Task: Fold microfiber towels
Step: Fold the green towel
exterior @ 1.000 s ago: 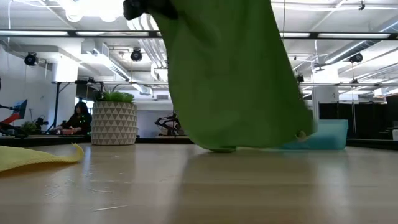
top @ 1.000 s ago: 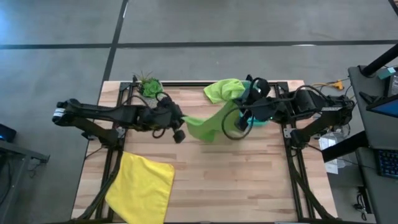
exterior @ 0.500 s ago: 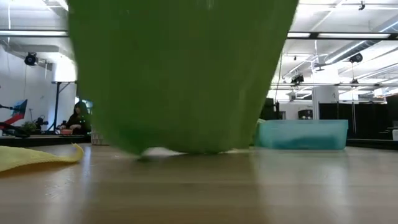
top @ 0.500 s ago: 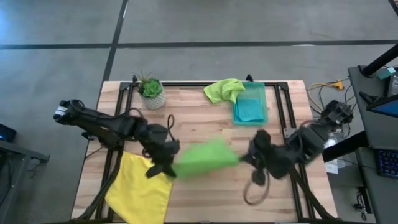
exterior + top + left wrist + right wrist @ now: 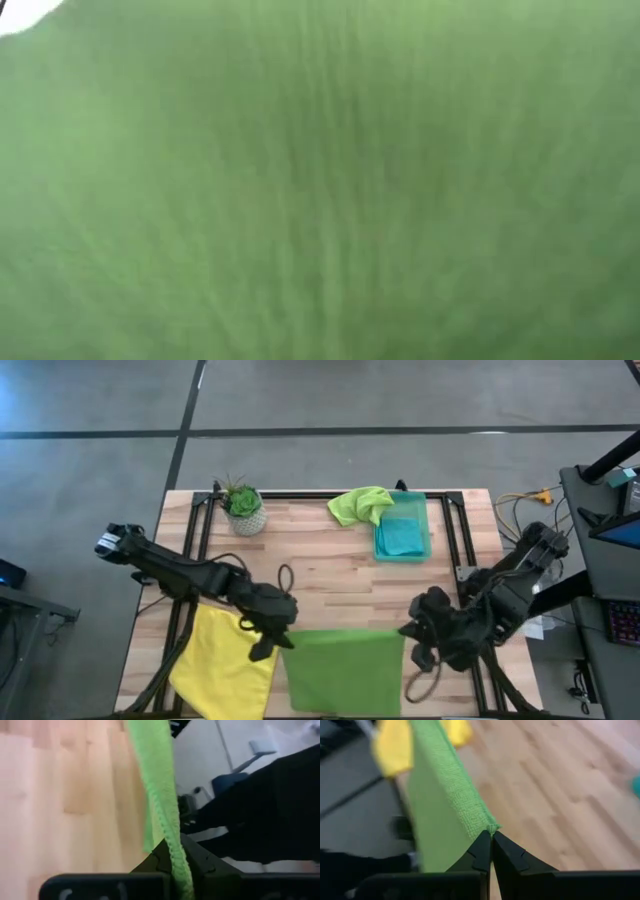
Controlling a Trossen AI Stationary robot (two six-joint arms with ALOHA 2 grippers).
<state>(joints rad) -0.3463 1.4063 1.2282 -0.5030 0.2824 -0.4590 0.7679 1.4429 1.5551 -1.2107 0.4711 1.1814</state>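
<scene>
Holding lime green towel (image 5: 343,668) stretched taut above counter (image 5: 330,575) near edge, carried forward from mid-counter half a second ago. Left end effector (image 5: 276,640) pinching left corner, right end effector (image 5: 412,635) pinching right corner. Yellow towel (image 5: 225,663) at near-left corner, second lime towel (image 5: 360,505) beside bin (image 5: 402,535) at far edge. Low view now fully covered by green cloth.

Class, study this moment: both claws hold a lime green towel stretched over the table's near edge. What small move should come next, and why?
Probably lower both claws together and lay the lime green towel flat. The left claw and right claw each pinch a top corner, the cloth hangs taut between them beside the yellow towel, and it blocks the low view, so it is not yet laid flat.
</scene>
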